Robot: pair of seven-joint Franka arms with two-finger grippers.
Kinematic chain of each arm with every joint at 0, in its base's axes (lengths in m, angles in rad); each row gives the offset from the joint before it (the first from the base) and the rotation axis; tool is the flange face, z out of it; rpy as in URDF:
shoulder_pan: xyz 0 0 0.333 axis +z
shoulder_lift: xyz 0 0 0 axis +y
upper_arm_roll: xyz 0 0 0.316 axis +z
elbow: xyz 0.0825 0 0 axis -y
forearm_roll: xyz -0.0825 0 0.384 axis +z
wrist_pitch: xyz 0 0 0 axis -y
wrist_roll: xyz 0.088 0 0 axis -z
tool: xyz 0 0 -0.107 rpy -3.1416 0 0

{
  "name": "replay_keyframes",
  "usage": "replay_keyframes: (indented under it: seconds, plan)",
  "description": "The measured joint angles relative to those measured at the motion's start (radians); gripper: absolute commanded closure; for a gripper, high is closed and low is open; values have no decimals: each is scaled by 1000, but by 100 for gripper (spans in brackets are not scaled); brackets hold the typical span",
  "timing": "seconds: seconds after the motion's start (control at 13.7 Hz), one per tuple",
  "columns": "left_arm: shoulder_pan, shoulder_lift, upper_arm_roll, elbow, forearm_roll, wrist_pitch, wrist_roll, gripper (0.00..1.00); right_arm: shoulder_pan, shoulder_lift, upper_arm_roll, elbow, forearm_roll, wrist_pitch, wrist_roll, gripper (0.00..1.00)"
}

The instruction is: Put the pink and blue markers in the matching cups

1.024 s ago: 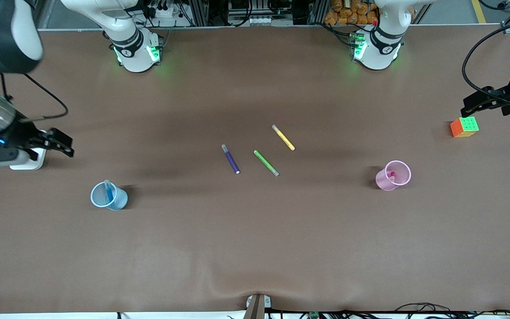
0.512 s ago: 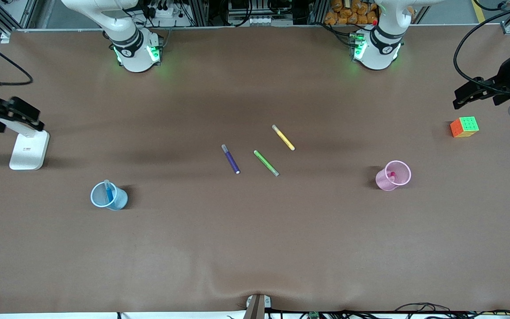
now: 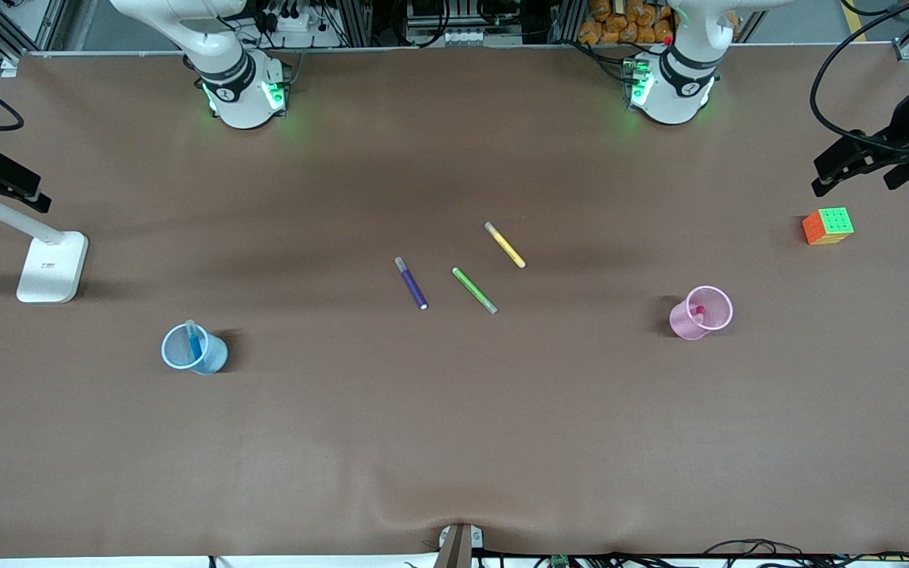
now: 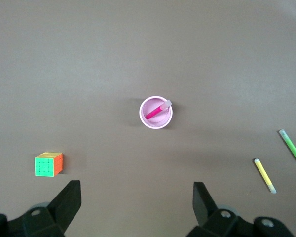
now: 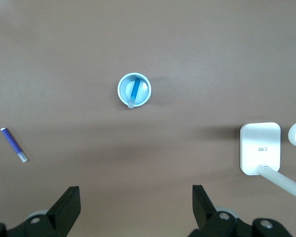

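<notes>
The table [image 3: 454,442] carries little. Both arms hang high at its ends, each empty with jaws spread wide: the left gripper [image 4: 136,205] over the table's edge above the cube [image 3: 828,226], the right gripper [image 5: 135,207] over the edge above the white lamp stand [image 3: 50,267].

By the look of it the task is done, so the risks are small. An arm sweeping low back toward the middle could clip a cup and tip it, since each marker leans on the rim and stands taller than its cup. The right gripper could also snag the lamp stand's stem, which rises close under it.

The blue cup [image 3: 193,349] stands toward the right arm's end, nearer the camera than the lamp stand, with the blue marker [image 3: 195,341] leaning inside. The pink cup [image 3: 701,312] stands toward the left arm's end, nearer the camera than the cube, with the pink marker [image 4: 157,110] slanting inside.

Purple [image 3: 411,282], green [image 3: 474,290] and yellow [image 3: 505,244] markers lie loose mid-table, well apart from both cups.
</notes>
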Motion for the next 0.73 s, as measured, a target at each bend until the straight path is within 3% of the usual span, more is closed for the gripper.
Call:
replay_keyframes:
  seconds: [0.73]
  plan:
    - [2,22,5,54,15,-130,80,0,0,0,19,0,-22,-4,1,0]
